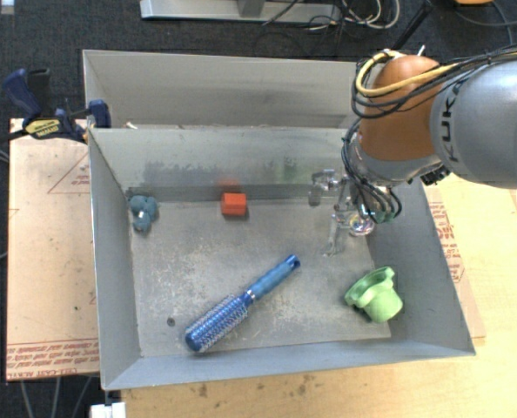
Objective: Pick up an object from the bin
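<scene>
We find the gripper [334, 238] low in the right half of the bin [110, 233], over bare floor. A green cup-shaped piece [374, 294] lies near it, toward the front right corner. A blue brush [241, 305] lies slantwise at front centre, its handle end nearer the gripper. An orange block [234, 204] sits by the back wall, and a blue-grey lump [142, 212] lies at back left.

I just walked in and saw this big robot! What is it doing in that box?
A robot arm reaches into the grey bin from the right. Its gripper hangs over bare floor, near a green plastic cap and a blue hairbrush. An orange block and a small bluish thing lie by the far wall. Nothing is picked up yet.
</scene>
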`<state>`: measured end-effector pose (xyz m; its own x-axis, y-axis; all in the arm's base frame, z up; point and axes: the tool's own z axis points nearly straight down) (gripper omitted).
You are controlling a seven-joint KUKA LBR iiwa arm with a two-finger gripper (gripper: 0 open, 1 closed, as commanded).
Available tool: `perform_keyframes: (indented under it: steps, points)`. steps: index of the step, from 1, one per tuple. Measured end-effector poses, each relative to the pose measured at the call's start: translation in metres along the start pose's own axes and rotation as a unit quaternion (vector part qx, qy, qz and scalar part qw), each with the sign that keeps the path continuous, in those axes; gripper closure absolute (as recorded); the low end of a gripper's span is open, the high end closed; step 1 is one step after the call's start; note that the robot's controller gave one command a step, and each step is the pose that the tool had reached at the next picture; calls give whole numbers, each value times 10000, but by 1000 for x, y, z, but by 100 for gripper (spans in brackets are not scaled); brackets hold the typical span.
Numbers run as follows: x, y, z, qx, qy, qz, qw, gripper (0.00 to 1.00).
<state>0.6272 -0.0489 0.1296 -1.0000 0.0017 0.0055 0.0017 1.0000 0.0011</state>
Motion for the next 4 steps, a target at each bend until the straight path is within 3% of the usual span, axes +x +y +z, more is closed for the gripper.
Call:
perform_keyframes:
  steps: [1, 2, 3, 4]
  points:
    - [56, 54, 64, -15, 15, 104, 9999, 0]
    - [82, 100, 60, -13, -21, 1150, 9934, 0]
    - [81, 98, 60, -2, -26, 1157, 9933, 100]
    - [82, 92, -55, -11, -64, 1484, 9889, 100]
